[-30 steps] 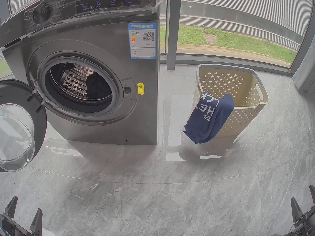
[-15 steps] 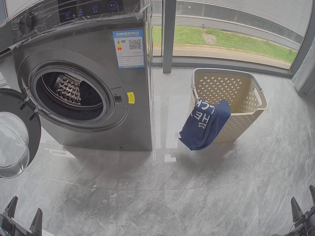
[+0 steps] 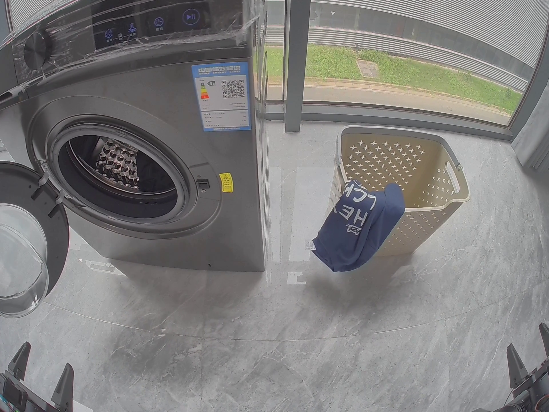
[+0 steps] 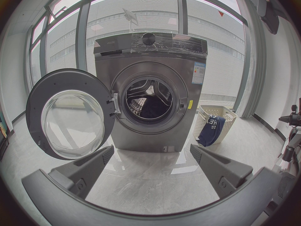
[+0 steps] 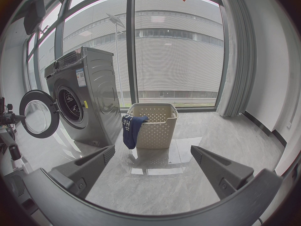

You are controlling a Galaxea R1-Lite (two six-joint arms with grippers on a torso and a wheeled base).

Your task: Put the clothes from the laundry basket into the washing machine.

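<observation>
Grey marble floor (image 3: 274, 344) runs from the robot to a glazed wall (image 3: 412, 41). On it stand the washing machine (image 3: 143, 87), ahead and to the left, and the laundry basket (image 3: 394, 155), ahead and to the right. A strip of bare floor keeps the two apart.

The washer door (image 3: 23, 247) is swung fully open to the left, leaving the drum opening (image 3: 117, 175) unobstructed. A dark mass deep in the drum may be a garment already loaded, but the interior is too dim to be sure.

The task's visible item is a navy T-shirt (image 3: 357, 230). It is draped over the basket's near rim at the corner facing the washer. Its long axis runs down the outer wall, and the lower hem hangs free just above the floor.

The left gripper (image 3: 46, 361) and right gripper (image 3: 527, 341) sit low at the near edge, well apart from both machine and basket. Each has its fingers spread wide and nothing between them.

The shirt lies forward of the right gripper and towards the robot's midline, so the right arm is judged the nearer. The path to the shirt crosses open floor. The constraints are the basket rim beneath the cloth and the washer's side panel to the left.
</observation>
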